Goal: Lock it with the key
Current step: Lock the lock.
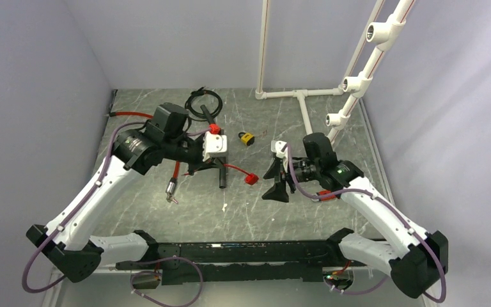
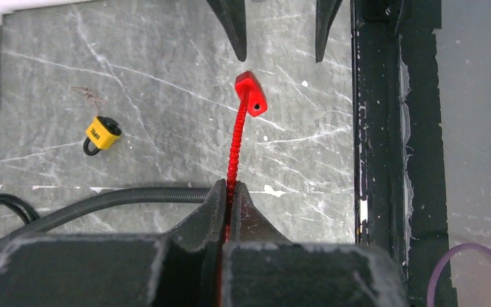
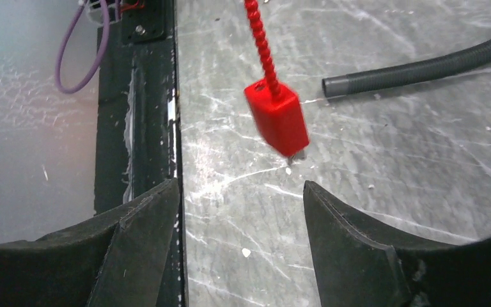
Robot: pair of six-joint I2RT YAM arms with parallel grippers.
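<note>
Left claw (image 2: 229, 189) tight around red cable lock (image 2: 233, 144)

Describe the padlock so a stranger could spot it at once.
Find the white pipe frame at the far side of the table. Just nearer than its base lies the padlock. It alone is yellow, small, with a black shackle, unlike the red cable.
</note>
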